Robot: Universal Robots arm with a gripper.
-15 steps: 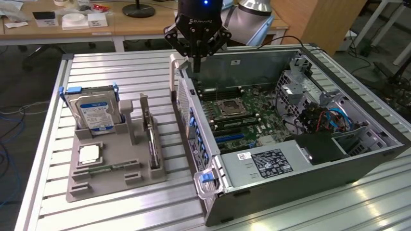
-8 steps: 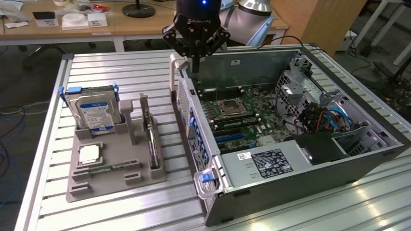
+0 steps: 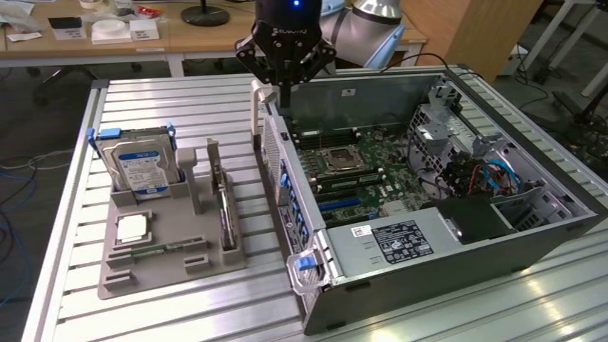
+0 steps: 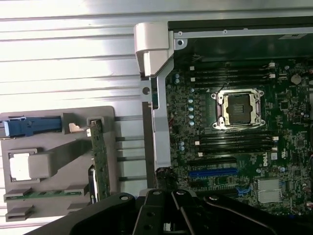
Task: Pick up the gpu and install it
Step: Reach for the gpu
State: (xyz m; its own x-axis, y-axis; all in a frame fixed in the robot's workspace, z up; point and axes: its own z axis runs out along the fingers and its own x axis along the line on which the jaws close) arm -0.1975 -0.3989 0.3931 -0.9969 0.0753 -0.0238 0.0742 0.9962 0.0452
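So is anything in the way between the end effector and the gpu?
Nothing visible blocks it. The end effector hangs over the computer case's side wall, and the gpu stands on edge in the grey holder beside it, uncovered on top.

The ribbed metal table (image 3: 142,100) gleams; the plastic tray (image 3: 161,274) is matt, the metal case (image 3: 475,265) dull.

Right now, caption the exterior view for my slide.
Shut end effector hovers over open computer case; gpu stands in gray holder.

gpu (image 4: 98,152) | thin card, greenish edge | standing on edge | slotted in grey holder (image 4: 49,183)
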